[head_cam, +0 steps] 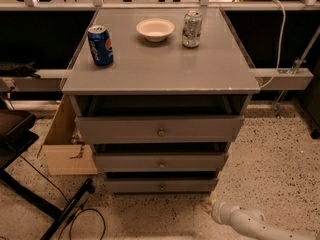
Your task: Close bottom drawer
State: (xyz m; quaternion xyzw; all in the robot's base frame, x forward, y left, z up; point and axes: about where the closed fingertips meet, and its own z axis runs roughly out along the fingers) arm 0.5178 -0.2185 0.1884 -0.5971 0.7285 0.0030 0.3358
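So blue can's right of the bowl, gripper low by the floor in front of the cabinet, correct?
No. The camera view shows the blue can left of the bowl. The gripper is low by the floor in front of the cabinet.

My arm (pixel 252 224) comes in from the bottom right corner of the view, a pale rounded tube sitting lower than the bottom drawer (pixel 161 186) and slanting up and left toward it. The gripper (pixel 209 205) is at the tip, below and to the right of that drawer's front, near its lower right corner but not touching it. The wrist points left at the drawer. Only the last stretch of arm shows on my end.
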